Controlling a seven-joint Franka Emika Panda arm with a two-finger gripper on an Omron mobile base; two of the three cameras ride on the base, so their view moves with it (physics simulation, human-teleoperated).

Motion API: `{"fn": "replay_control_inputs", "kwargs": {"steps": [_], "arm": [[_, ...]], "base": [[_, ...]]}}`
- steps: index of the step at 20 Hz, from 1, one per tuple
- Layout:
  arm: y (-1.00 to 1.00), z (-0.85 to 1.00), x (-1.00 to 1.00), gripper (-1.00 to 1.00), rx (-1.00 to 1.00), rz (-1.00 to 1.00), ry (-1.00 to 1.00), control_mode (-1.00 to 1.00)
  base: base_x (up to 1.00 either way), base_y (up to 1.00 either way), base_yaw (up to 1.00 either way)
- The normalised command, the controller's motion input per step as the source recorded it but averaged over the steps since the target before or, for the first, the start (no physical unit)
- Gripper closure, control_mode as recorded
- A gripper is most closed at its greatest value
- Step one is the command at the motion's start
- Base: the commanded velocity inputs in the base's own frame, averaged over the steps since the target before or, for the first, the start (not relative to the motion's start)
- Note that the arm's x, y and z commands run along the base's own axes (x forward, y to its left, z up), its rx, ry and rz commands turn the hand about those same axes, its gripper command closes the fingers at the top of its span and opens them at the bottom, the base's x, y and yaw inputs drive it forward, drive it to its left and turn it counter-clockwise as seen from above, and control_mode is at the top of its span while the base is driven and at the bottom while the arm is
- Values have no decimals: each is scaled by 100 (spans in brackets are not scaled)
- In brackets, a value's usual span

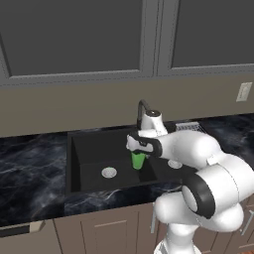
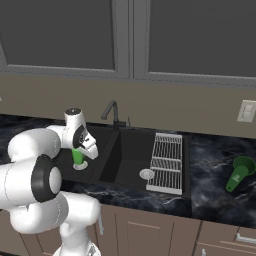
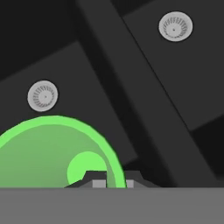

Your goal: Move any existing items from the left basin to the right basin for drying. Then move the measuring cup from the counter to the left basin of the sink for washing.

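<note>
Clearly your fingers (image 3: pixel 112 183) pinch shut on the tumbler (image 1: pixel 137 160) rim, a light, stiff, slippery cup, so move gently.

A white wire drying rack (image 2: pixel 166 162) lies well to the right of the jaws. A pale wall outlet (image 2: pixel 246 111) sits farther right and higher. Dark grey cabinet doors (image 1: pixel 74 37) hang above the jaws, beige lower cabinets (image 1: pixel 106 230) below them.
</note>
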Motion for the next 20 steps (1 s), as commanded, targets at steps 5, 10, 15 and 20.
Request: {"fn": "replay_control_inputs", "kwargs": {"steps": [5, 10, 15, 20], "arm": [[-39, 0, -4, 100, 4, -2, 0, -100], [-39, 0, 0, 100, 4, -2, 0, -100], [-34, 3, -5, 100, 2, -2, 0, -100], [-41, 14, -3, 100, 0, -2, 0, -100]], "base": [[0, 0, 0], [0, 0, 0], [0, 0, 0], [0, 0, 0]]}}
